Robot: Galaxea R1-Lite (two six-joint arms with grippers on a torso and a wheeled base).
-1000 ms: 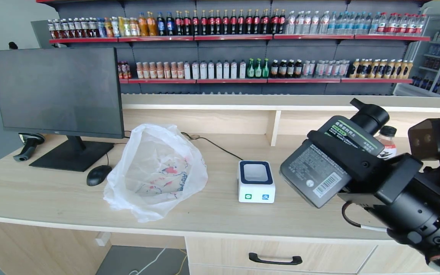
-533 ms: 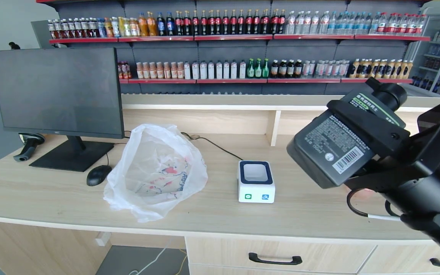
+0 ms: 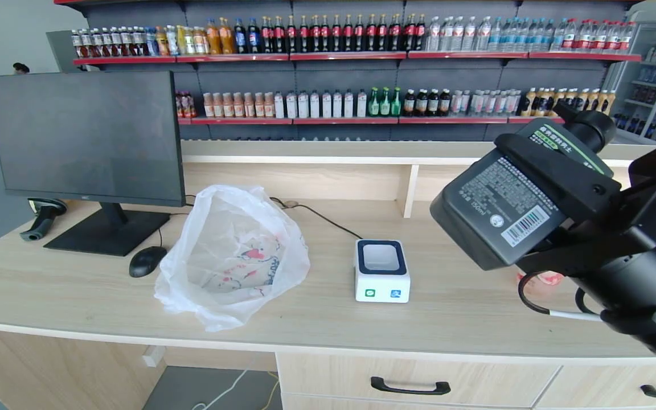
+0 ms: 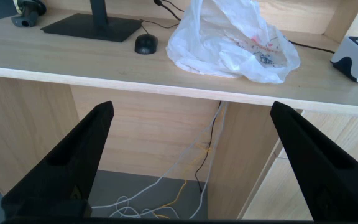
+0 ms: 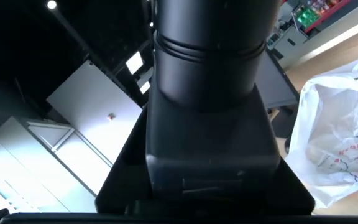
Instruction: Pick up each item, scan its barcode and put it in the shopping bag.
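My right gripper [image 3: 538, 188] is shut on a black bottle [image 3: 493, 208], held tilted in the air above the right part of the wooden counter [image 3: 316, 313]. Its white barcode label faces up and left. The bottle [image 5: 213, 93] stands close in the right wrist view, with the bag [image 5: 344, 137] beyond it. A white barcode scanner [image 3: 382, 270] sits on the counter, lower and left of the bottle. Left of the scanner, the translucent shopping bag [image 3: 231, 256] stands open. My left gripper [image 4: 191, 109] hangs open below the counter's front edge, with the bag [image 4: 229, 40] above it.
A monitor [image 3: 86, 136], a mouse [image 3: 147, 261] and a handheld scanner [image 3: 43, 216] occupy the counter's left end. A cable [image 3: 322, 219] runs behind the scanner. A red and white item [image 3: 538, 279] lies partly hidden behind my right arm. Drawers [image 3: 410, 387] sit under the counter.
My right gripper has lifted the black bottle higher and slightly to the right, tipping its barcode side further up. The bag and scanner have stayed put.
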